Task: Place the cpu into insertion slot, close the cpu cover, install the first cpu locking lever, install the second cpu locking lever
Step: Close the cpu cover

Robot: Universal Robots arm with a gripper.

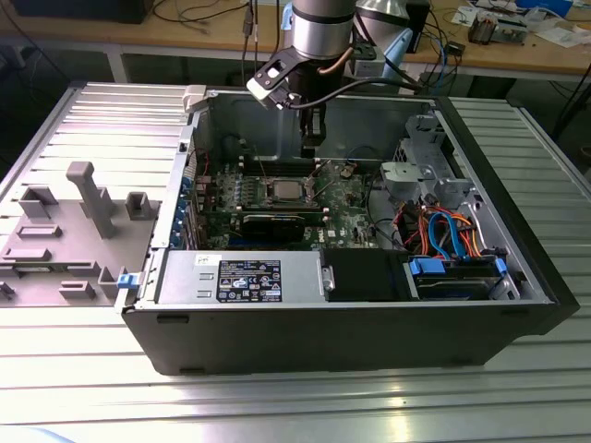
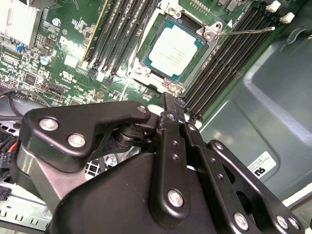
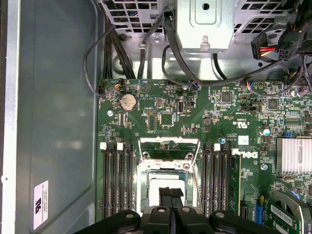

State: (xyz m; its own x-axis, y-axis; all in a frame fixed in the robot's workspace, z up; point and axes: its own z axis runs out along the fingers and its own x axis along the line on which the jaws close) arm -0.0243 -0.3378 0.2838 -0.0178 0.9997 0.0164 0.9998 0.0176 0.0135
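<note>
Gripper (image 3: 171, 191) has its fingers pressed together with nothing pinched, and it hangs inside the open case (image 1: 277, 332) above the board. The cpu (image 2: 175, 46) sits flat in its socket, its edges square to the memory slots (image 2: 224, 63) on both sides. In the first wrist view the fingertips lie straight over the cpu. In the exterior view the cpu is below the gripper, slightly toward the exterior view's left. The cover (image 3: 169, 155) appears swung back off the socket, beyond the cpu from the fingertips. A thin lever (image 2: 246, 31) juts across the slots.

Ribbed metal table (image 1: 295, 406), computer case (image 1: 323, 337) (lid off), grey fixture plate (image 1: 55, 231)
</note>
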